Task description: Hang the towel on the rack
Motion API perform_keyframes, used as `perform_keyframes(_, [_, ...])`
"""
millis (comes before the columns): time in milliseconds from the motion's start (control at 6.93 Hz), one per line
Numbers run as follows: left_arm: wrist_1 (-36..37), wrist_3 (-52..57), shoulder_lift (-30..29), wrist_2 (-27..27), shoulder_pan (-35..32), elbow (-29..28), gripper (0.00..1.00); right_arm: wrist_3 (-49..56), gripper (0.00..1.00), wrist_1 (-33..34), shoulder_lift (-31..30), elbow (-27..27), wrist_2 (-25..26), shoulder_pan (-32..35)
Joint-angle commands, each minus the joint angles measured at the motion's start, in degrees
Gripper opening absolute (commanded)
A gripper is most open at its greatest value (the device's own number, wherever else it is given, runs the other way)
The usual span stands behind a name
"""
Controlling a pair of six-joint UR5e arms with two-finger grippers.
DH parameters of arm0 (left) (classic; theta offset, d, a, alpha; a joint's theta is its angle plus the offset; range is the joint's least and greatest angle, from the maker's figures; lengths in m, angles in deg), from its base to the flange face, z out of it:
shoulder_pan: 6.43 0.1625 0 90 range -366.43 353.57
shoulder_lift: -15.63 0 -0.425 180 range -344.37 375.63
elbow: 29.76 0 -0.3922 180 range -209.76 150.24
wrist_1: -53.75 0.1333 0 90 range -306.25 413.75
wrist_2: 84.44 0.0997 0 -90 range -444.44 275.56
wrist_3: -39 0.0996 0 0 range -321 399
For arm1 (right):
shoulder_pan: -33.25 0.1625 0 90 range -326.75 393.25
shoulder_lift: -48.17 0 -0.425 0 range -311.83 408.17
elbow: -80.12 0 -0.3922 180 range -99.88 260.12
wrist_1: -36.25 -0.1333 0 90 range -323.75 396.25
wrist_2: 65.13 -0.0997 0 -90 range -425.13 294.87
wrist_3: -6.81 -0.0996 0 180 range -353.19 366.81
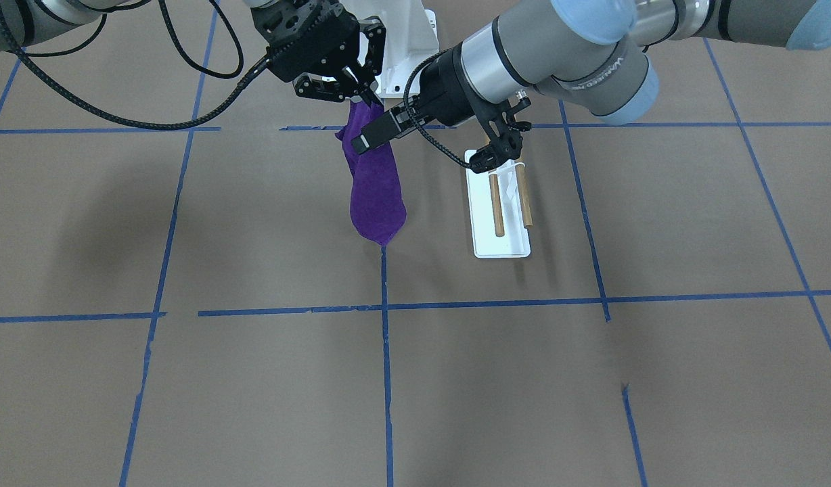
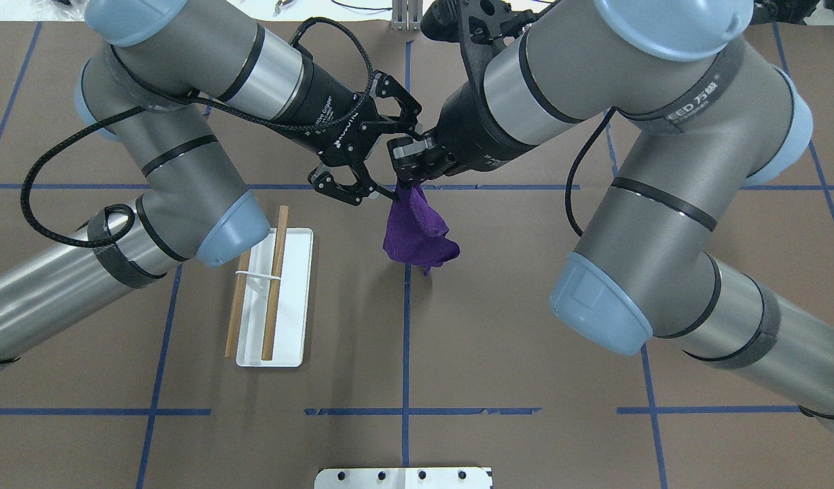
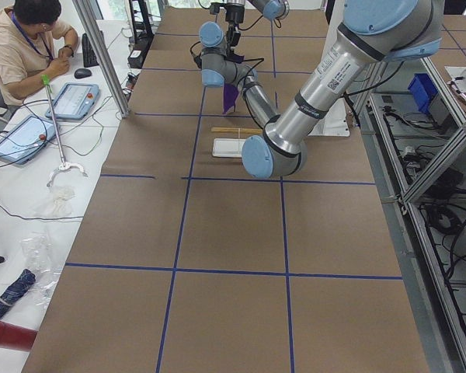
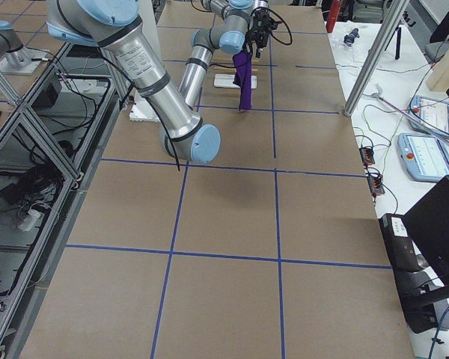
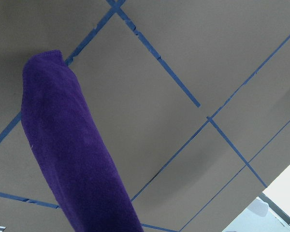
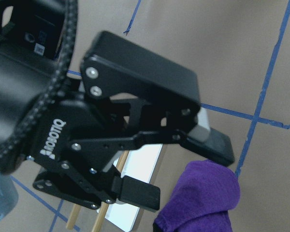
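The purple towel (image 2: 417, 234) hangs bunched and floppy from my right gripper (image 2: 407, 178), which is shut on its top end; the bottom tip hangs just at the table (image 1: 382, 238). My left gripper (image 2: 393, 159) is open wide right beside the towel's top. One finger (image 1: 371, 135) is in front of the cloth, the other (image 1: 493, 154) is on the side toward the rack. The rack (image 2: 295, 299) has a white base and two wooden dowels (image 2: 274, 285) and stands to the left of the towel. The right wrist view shows the open left gripper (image 6: 179, 169) beside the towel (image 6: 203, 193).
A large white metal pedestal (image 2: 403, 477) with bolt holes sits at the near table edge. Both arms' elbows (image 2: 227, 231) hang low over the table, the left one above the rack. An operator (image 3: 19, 39) sits at a side desk beyond the table.
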Motion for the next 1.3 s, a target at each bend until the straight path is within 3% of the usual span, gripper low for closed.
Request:
perform_keyframes(0, [0.0, -0.6, 0.3, 0.4, 0.1, 0.3, 0.0, 0.1, 0.0, 0.0, 0.1, -0.4, 0.0, 0.0])
perform_keyframes(433, [-0.1, -0.3, 0.6, 0.4, 0.1, 0.6, 0.0, 0.1, 0.0, -0.1, -0.1, -0.4, 0.0, 0.1])
perform_keyframes(577, [-0.1, -0.2, 0.6, 0.4, 0.1, 0.6, 0.0, -0.6, 0.45, -0.1, -0.2, -0.4, -0.1, 0.2])
perform_keyframes(721, [-0.1, 0.3, 0.8, 0.4, 0.1, 0.6, 0.0, -1.0, 0.99, -0.3, -0.5, -0.3, -0.1, 0.3])
perform_keyframes(865, [-0.4, 0.7, 2.4, 0.3, 0.0, 1.4, 0.0, -0.7, 1.0, -0.5, -1.5, 0.4, -0.9, 1.8])
perform_keyframes(1010, [-0.7, 6.9, 6.7, 0.3, -0.1, 5.9, 0.0, -0.3, 1.0, -0.7, -6.0, 3.7, -3.1, 4.4])
perform_keyframes(1154, [-0.7, 17.5, 13.9, -0.1, -0.2, 11.7, 0.0, 0.0, 1.0, -5.0, -13.5, 4.9, -8.6, 8.5])
